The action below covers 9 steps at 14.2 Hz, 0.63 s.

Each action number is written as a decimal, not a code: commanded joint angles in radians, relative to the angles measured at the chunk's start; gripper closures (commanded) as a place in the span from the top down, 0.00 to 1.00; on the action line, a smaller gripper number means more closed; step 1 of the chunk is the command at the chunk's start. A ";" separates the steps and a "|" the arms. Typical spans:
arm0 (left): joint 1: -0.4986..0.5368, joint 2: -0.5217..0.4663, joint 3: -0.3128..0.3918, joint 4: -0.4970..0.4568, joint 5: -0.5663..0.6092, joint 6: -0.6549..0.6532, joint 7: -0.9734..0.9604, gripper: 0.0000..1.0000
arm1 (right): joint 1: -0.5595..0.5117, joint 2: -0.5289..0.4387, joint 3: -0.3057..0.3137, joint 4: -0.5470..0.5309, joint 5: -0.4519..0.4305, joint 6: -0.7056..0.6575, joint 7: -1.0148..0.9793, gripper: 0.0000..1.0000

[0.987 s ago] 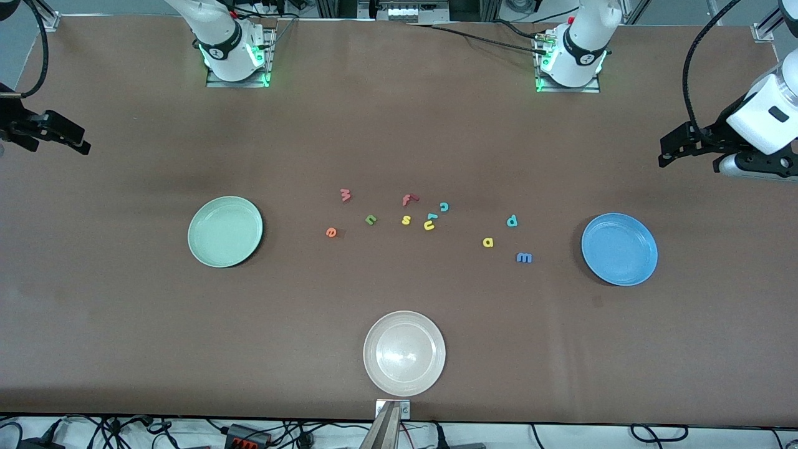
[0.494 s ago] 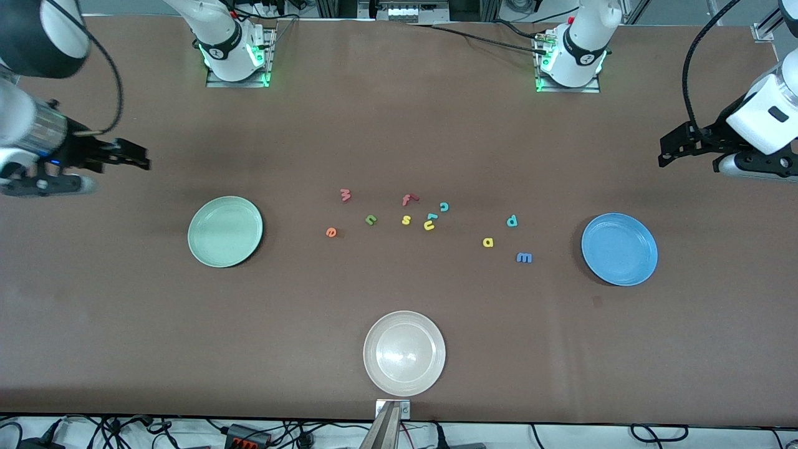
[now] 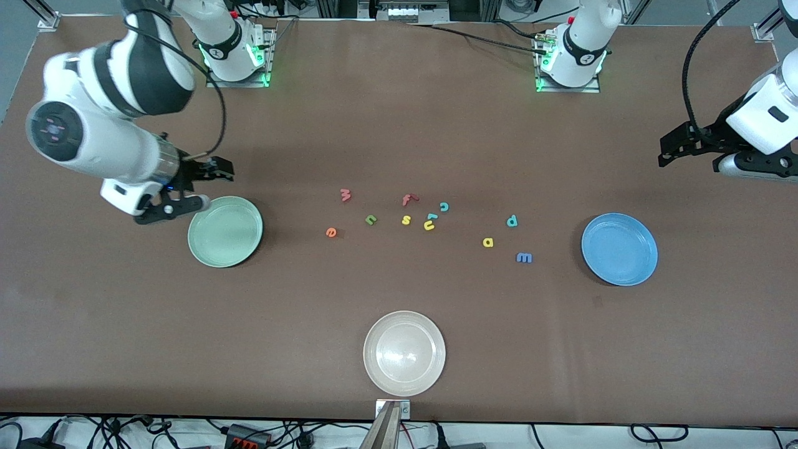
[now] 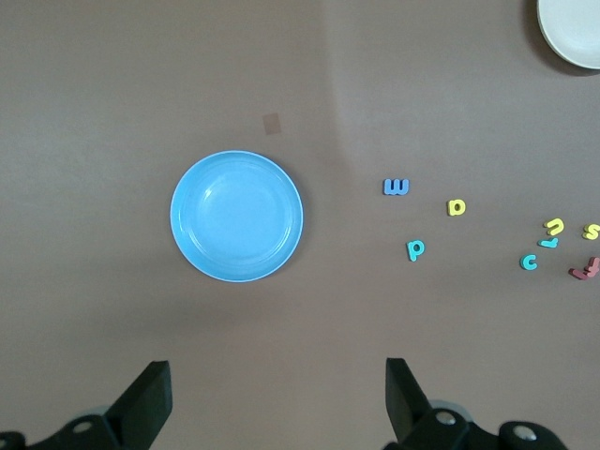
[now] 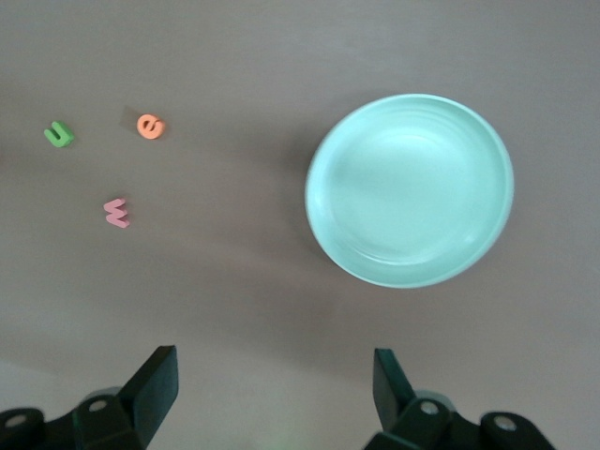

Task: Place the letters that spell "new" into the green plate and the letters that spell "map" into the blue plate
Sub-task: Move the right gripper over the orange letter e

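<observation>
Front view, right gripper [image 3: 215, 169] jaws wide, empty, beside green plate [image 3: 225, 231], left gripper [image 3: 670, 148] wide, empty, waiting near blue plate [image 3: 619, 249], n [image 3: 371, 219], e [image 3: 331, 232], w [image 3: 345, 195], m [image 3: 524, 257], a [image 3: 488, 242], p [image 3: 512, 220] on table between plates.

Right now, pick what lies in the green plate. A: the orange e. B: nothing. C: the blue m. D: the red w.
B: the green plate shows only its bare inside, and the orange e, blue m and red w lie on the table.

Light is even and bright from above; shadows are soft, the beige plate [image 3: 404, 353] shows mild glare, all views sharp.
</observation>
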 commanded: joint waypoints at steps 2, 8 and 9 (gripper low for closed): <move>-0.004 0.002 0.000 0.019 0.015 -0.020 0.014 1.00 | 0.074 0.094 -0.007 0.009 0.006 0.086 0.002 0.77; -0.004 0.002 0.000 0.021 0.015 -0.020 0.014 1.00 | 0.163 0.209 -0.007 0.009 0.006 0.222 0.142 0.72; -0.004 0.002 0.000 0.021 0.015 -0.020 0.016 1.00 | 0.169 0.227 -0.007 0.009 0.008 0.244 0.168 0.71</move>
